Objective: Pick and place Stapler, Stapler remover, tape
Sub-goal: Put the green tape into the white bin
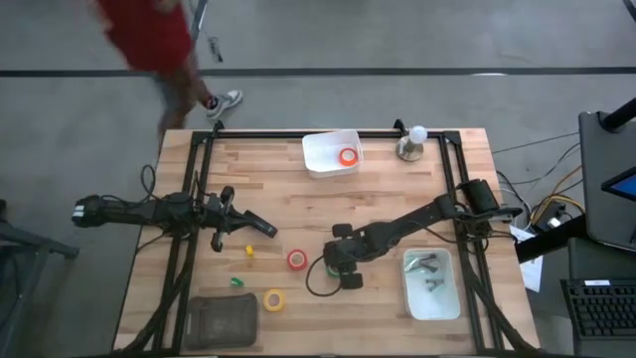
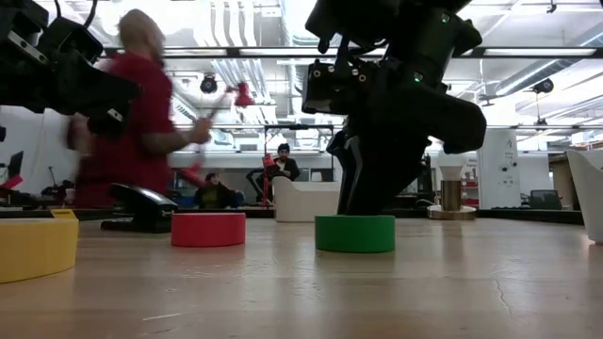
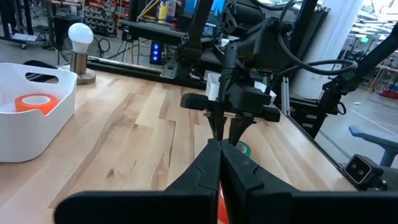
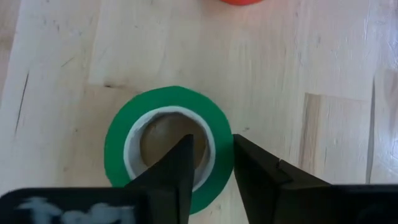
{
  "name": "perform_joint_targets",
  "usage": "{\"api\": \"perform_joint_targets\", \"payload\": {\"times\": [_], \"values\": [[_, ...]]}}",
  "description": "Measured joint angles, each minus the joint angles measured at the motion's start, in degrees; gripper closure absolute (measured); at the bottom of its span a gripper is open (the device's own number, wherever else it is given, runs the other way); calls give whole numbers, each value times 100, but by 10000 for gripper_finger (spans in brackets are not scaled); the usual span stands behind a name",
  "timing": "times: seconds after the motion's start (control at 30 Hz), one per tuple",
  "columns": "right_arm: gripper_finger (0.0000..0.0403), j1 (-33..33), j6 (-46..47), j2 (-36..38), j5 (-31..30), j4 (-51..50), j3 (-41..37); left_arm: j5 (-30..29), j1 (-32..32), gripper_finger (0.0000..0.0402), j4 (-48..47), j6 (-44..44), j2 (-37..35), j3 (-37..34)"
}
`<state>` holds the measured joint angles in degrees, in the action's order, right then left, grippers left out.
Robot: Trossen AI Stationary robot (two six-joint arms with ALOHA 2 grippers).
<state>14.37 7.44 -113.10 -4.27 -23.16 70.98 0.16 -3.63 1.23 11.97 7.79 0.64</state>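
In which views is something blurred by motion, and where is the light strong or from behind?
High view: the person in red beside the table is smeared by motion; the tape rolls stay sharp. Low view: that person blurs too; bright ceiling lights backlight the right gripper, leaving it a dark silhouette over the green tape. Right wrist view: even light, the green tape is crisp.

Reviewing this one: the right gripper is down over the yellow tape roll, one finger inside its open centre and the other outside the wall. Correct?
Not quite: the roll is green, not yellow. The right wrist view shows the right gripper straddling the wall of the green tape roll, one finger inside the open centre, the other outside. The yellow tape roll lies apart, nearer the table's front edge in the high view.
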Motion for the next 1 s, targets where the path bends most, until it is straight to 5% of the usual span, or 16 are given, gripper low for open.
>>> {"api": "perform_joint_targets", "payload": {"times": [0.3,1.0], "values": [[362,-117,-51,0,-42,-89,73,0,-1,394,0,0,0,-1],[354,-1285,-1072,140,-1177,-2143,1907,2,1,394,0,0,0,1]]}}
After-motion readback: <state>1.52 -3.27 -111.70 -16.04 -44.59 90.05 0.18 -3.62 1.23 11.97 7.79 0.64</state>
